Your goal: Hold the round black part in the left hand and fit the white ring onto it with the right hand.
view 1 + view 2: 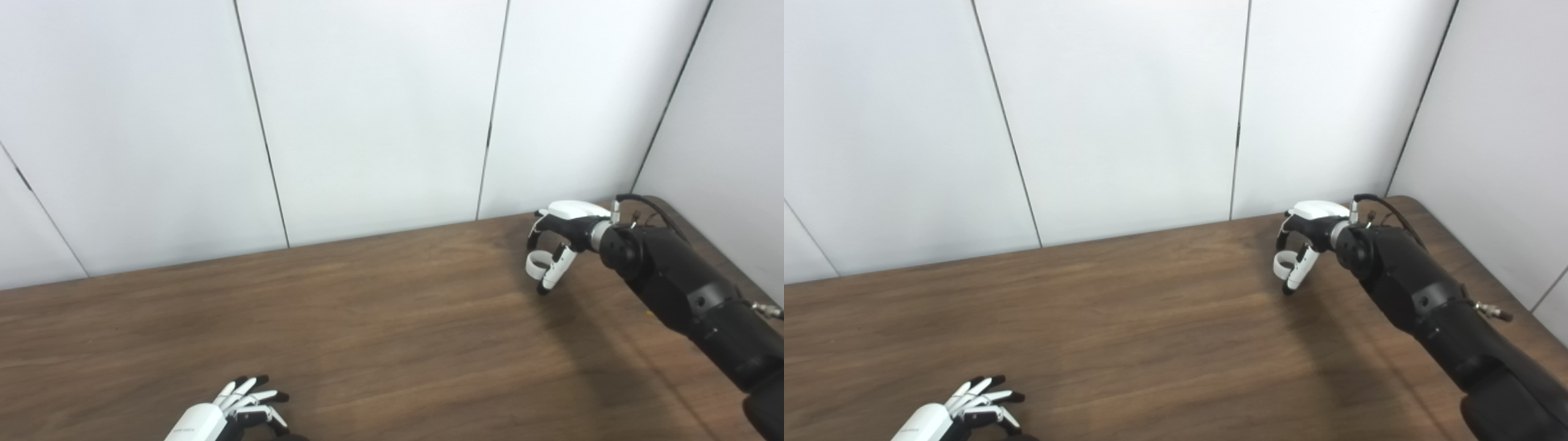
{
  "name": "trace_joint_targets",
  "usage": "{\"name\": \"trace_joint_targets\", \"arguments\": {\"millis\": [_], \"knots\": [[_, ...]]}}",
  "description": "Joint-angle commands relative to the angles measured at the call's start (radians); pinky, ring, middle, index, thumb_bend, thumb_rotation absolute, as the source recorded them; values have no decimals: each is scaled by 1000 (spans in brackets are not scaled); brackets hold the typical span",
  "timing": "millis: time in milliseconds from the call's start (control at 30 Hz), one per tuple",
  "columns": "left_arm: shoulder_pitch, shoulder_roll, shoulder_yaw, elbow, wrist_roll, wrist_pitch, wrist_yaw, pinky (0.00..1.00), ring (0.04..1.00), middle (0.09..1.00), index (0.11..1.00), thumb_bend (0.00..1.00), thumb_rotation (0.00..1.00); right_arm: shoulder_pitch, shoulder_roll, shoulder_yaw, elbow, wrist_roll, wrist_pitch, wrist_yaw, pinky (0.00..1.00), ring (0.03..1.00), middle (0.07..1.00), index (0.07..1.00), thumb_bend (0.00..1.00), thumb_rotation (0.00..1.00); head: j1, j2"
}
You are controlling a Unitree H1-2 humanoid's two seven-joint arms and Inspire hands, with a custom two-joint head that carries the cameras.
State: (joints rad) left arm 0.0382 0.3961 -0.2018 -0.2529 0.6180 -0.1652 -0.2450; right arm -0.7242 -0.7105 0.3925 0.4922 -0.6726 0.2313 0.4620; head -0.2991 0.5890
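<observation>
Most of the left hand (226, 411) is cut off by the bottom edge at about 7 o'clock; only its glossy white back and black-tipped fingers show, curled downward over a dark rounded shape at the frame edge. That shape may be the round black part (293, 437), but too little of it shows to be sure, so whether the hand grips it cannot be told. Toward 2 o'clock, the right hand (560, 236) hangs from a matte black arm above the wood-grain table (392, 318), its fingers pinching the white ring (536, 263), a thin smooth hoop held clear of the tabletop. Pale flat wall panels (380, 110) with dark seams stand behind.
</observation>
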Motion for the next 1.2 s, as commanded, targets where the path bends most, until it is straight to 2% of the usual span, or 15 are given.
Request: {"name": "trace_joint_targets", "arguments": {"millis": [0,167,367,567,600,633,667,733,967,1167], "knots": [[-13,5,13,-32,-18,-10,12,1000,959,824,480,517,39,-8,-19,5,13,10,11,62,1000,1000,1000,631,975,198,-3,2],[-13,6,16,-33,-17,-10,11,1000,959,824,480,517,39,-5,-24,-1,7,23,29,83,994,1000,1000,634,979,180,-3,4],[-14,6,18,-36,-20,-6,5,1000,961,824,480,516,39,10,-29,-6,-3,26,27,73,981,1000,1000,643,975,151,-1,5],[-14,4,20,-35,-19,-14,10,1000,956,822,480,517,39,34,-34,-7,-14,5,-30,-7,950,1000,969,577,927,79,2,7],[-14,4,21,-34,-20,-17,11,1000,956,822,480,517,39,38,-34,-9,-16,4,-39,-21,946,1000,963,566,911,70,2,7],[-14,3,21,-33,-20,-17,12,1000,955,822,480,517,39,40,-33,-12,-13,5,-47,-34,952,1000,958,520,683,107,4,7],[-14,2,21,-33,-19,-18,12,1000,955,822,480,517,39,42,-32,-15,-8,5,-56,-47,955,1000,955,504,605,119,4,7],[-14,2,22,-35,-17,-17,12,1000,955,822,480,517,39,45,-30,-20,3,6,-86,-79,943,1000,944,488,541,128,4,7],[-14,-1,23,-37,-16,-19,14,1000,955,822,480,517,40,57,-27,-25,12,-12,-144,-153,903,985,912,481,524,127,8,7],[-15,-1,25,-35,-20,-20,14,1000,954,822,480,517,40,61,-26,-25,10,-14,-148,-164,900,983,906,481,523,125,10,6]]}}
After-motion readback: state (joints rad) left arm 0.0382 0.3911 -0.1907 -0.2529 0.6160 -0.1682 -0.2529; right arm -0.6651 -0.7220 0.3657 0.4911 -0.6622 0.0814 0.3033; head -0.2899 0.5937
